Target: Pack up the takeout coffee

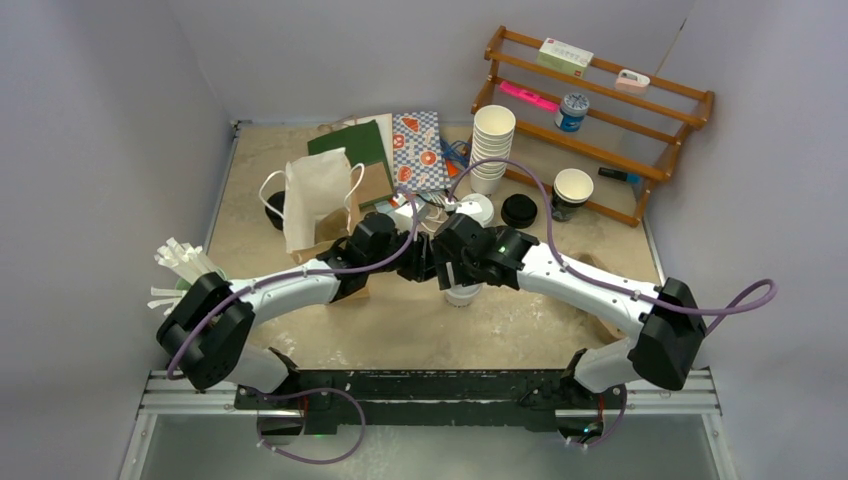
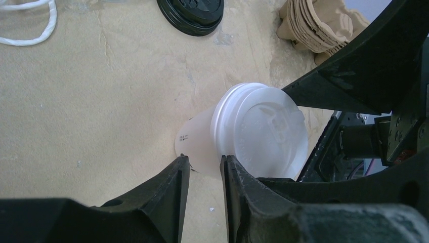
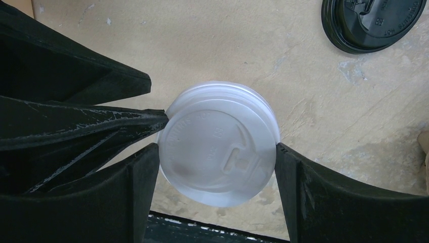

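The white-lidded cup (image 1: 464,293) sits mid-frame on the bench (image 1: 400,330). The right hand (image 3: 217,152) clamps across its lid. The left hand (image 2: 204,161), fingers slightly apart and gripping nothing, touches the cup wall. Lifting by the lid alone could pop it off, and the left hand's nudge could tip the cup.

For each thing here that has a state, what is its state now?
Cup with white lid, upright, lid on.
Right claw, closed on that lid's rim.
Left claw, partly open, tips against the cup.
Black lid, loose on the table.
Dark cup, upright, no lid.
White cups, stacked upright.
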Motion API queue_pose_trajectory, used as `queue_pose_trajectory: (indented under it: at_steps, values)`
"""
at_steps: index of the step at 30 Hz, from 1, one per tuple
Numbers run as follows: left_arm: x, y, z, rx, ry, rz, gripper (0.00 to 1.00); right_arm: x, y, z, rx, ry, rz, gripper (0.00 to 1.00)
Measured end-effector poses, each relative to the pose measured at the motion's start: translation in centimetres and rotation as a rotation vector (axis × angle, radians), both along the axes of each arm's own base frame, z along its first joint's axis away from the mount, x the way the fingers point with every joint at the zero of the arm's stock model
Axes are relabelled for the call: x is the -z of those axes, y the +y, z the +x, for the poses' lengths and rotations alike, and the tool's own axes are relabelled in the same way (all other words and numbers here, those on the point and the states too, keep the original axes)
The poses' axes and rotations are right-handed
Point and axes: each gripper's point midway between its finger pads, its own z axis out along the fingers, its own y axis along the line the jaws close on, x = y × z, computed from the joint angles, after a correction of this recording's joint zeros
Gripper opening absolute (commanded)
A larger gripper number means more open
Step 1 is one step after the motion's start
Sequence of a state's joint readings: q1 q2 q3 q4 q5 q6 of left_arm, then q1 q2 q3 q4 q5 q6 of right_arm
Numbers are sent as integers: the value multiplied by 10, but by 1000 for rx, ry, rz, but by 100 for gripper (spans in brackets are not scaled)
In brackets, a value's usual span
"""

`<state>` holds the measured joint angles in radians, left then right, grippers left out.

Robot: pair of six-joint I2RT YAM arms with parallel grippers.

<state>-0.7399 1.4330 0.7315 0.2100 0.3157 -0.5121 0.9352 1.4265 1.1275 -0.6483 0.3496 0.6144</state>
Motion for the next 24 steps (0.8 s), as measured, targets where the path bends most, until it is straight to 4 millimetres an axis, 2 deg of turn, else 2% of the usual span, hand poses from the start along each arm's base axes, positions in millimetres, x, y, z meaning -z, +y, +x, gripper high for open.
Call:
queue_pose_trajectory:
  at_steps: [11, 19, 24]
  values:
    - [1, -3, 0, 3, -4, 0, 31, 0, -1, 1, -3, 0, -4, 81]
    - [-4, -6, 2, -8, -24, 31, 32, -3, -4, 0, -17, 7, -23, 94]
    - [-6, -2, 5, -18, -40, 98, 34, -7, -1, -4, -35, 25, -16, 96]
